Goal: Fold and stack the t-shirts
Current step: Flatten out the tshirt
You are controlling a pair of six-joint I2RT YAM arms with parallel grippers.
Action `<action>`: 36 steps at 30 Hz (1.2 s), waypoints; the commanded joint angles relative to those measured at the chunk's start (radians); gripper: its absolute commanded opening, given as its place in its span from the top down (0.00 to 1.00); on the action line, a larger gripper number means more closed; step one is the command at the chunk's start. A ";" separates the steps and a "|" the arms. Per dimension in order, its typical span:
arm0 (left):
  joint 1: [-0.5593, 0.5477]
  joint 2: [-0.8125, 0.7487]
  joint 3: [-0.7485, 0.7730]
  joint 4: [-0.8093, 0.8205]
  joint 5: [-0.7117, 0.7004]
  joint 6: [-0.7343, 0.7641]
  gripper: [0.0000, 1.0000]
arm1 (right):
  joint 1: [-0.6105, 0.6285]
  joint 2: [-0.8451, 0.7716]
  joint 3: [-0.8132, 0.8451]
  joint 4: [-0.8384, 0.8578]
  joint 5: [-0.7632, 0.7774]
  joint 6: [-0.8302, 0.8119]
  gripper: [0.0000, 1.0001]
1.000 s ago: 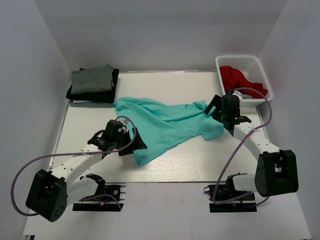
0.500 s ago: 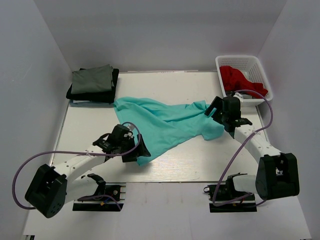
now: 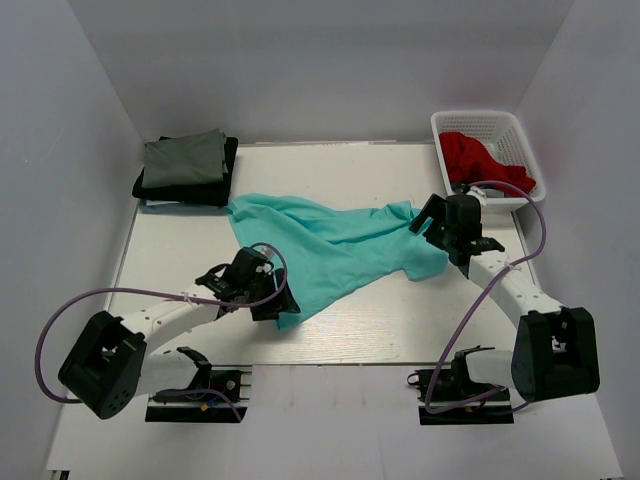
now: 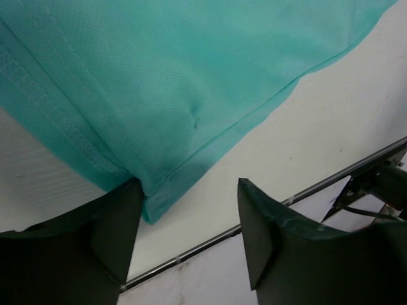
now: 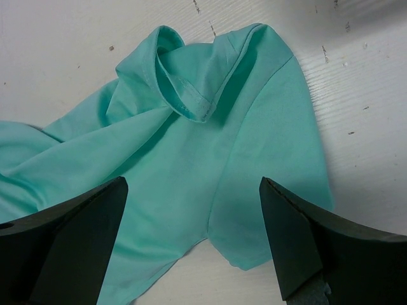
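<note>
At far left we see a folded grey-green t-shirt (image 3: 185,157) on a folded black t-shirt (image 3: 180,192). Our left gripper (image 4: 189,185), fingers spread, sits at the near hem corner of the light teal t-shirt (image 3: 330,250), which sprawls across the white table (image 3: 170,250). Our right gripper (image 5: 192,183), jaws wide, hovers over its collar. A red t-shirt (image 3: 470,155) lies in the white lattice plastic basket (image 3: 505,125).

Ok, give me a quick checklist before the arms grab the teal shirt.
1. Left gripper open: ok.
2. Hem corner of the teal shirt inside that gap: ok, close to one finger.
3. Right gripper open: ok, above the collar.
4. Shirt spread flat: not ok, bunched and creased.
5. Fingertips down at cloth height: left cannot tell, right not ok, still above it.
6. Folded pile clear of both arms: ok.
</note>
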 commanded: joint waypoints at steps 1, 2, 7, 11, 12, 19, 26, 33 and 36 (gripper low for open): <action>-0.013 -0.017 0.053 0.021 -0.020 0.004 0.32 | 0.000 0.007 0.000 0.019 -0.001 -0.001 0.10; -0.013 -0.017 0.053 0.021 -0.020 0.004 0.36 | -0.005 0.011 0.000 0.019 -0.006 -0.002 0.10; -0.013 0.008 0.063 0.031 -0.011 0.013 0.68 | -0.003 0.021 -0.008 0.016 -0.007 0.001 0.10; -0.013 0.020 0.073 0.013 -0.008 0.013 1.00 | -0.005 0.021 -0.015 -0.028 0.014 0.011 0.10; -0.013 0.009 0.073 -0.011 -0.020 0.024 1.00 | -0.003 0.021 -0.015 -0.043 0.026 0.013 0.10; -0.013 -0.098 0.124 -0.088 -0.056 0.053 1.00 | -0.015 -0.015 -0.019 -0.204 0.123 0.027 0.10; -0.013 -0.121 0.156 -0.088 -0.143 0.091 1.00 | -0.018 -0.093 -0.025 -0.395 0.184 -0.018 0.10; -0.003 -0.121 0.178 -0.056 -0.181 0.110 1.00 | -0.018 -0.056 -0.068 -0.400 0.240 -0.091 0.10; -0.003 -0.130 0.178 -0.056 -0.207 0.110 1.00 | -0.014 0.022 -0.042 -0.405 0.296 -0.058 0.10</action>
